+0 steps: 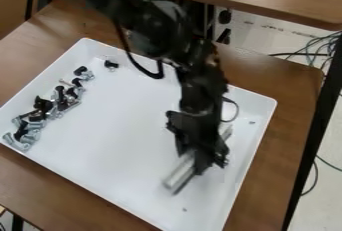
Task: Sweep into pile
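1 end effector point(202, 162) around 1 bar point(179, 175), 1 tray point(120, 127), uncountable overlapping bolts point(60, 95)

My arm point(146, 25) all black, chunky, bit shiny. Bendy black cable point(145, 72) loops off me. End effector point(200, 163) black too.

The black arm point(200, 87) slants in from the upper left, its tool point(200, 162) pointing downward.

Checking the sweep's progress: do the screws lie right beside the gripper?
No, the screws lie along the picture's left side of the tray, across bare tray floor from the gripper.
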`<state>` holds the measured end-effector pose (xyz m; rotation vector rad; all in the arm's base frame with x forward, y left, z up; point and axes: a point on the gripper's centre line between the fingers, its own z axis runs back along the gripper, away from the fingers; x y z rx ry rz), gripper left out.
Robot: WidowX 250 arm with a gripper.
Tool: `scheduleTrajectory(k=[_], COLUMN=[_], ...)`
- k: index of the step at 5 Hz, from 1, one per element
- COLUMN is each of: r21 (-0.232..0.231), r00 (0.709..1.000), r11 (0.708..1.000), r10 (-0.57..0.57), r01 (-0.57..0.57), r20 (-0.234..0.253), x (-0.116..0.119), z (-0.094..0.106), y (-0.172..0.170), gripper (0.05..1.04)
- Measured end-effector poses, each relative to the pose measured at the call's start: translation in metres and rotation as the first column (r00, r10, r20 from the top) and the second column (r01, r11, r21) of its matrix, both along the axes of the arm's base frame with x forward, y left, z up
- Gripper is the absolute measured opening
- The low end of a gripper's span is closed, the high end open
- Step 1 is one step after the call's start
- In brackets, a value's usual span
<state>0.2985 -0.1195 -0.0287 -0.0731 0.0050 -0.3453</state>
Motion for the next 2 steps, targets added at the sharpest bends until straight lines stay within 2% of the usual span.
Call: scheduleTrajectory(k=[1, 2], r21=[-0.008, -0.043], r00=[1.0, 0.999], r11=[1.0, 0.998], r10=[0.025, 0.037], r01=[-0.025, -0.037], r20=[-0.014, 0.008], x=[-0.0005, 0.0039], z=[-0.0047, -0.0055], y=[-0.0018, -0.0028], gripper=[0.362, 0.432])
